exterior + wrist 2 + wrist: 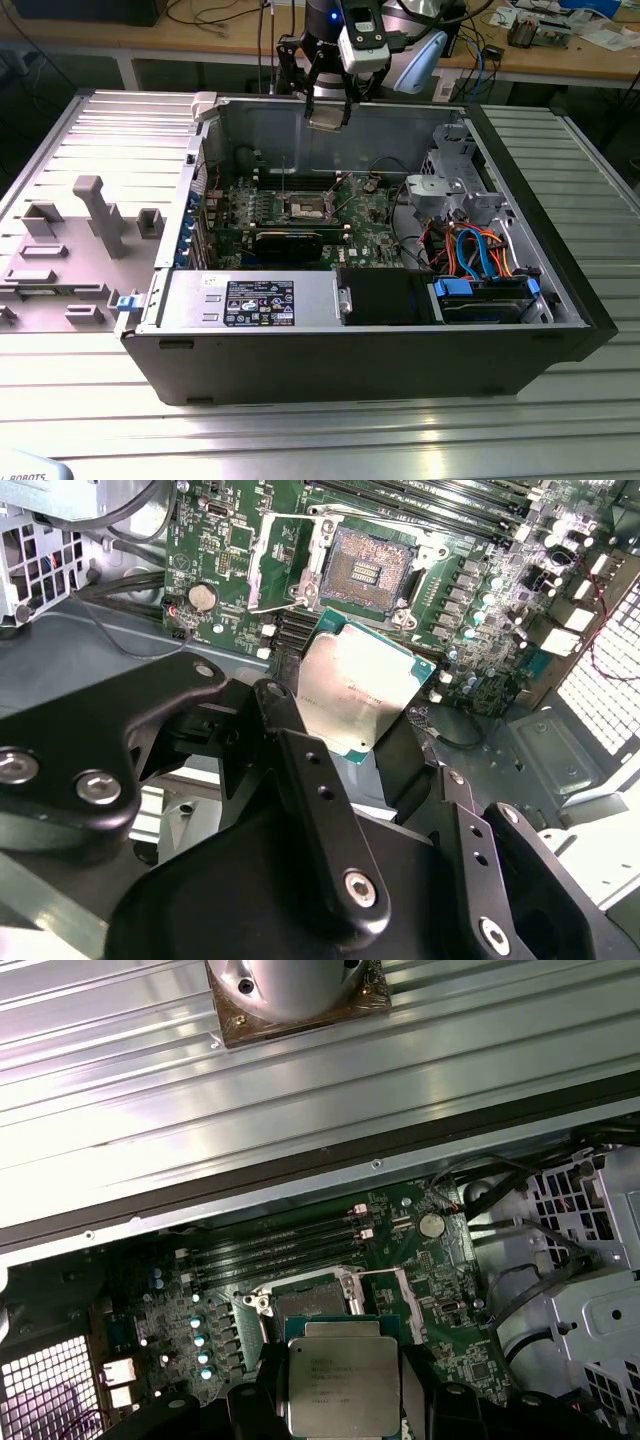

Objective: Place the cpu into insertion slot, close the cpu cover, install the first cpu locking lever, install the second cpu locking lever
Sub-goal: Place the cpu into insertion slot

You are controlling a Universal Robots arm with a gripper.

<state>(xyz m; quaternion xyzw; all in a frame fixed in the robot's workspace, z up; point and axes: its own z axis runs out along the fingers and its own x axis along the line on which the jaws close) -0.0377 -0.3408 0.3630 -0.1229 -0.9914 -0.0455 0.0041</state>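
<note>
Cpu (365, 693) between the part-open jaws

Bright overhead light glares off the ribbed table (430, 432) (the case (380, 362) interior sits dimmer).

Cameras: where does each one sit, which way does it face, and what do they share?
Exterior view: off the arm, looking down into the open computer case; the arm's wrist and gripper hang above its far wall.
First wrist view: on the wrist, looking past the held cpu at the green board; the gripper flanks the chip.
Second wrist view: on the wrist, facing the insertion slot; black gripper links in the foreground.
Shared: both wrist views show the cpu held above the board, apart from the slot.
</note>
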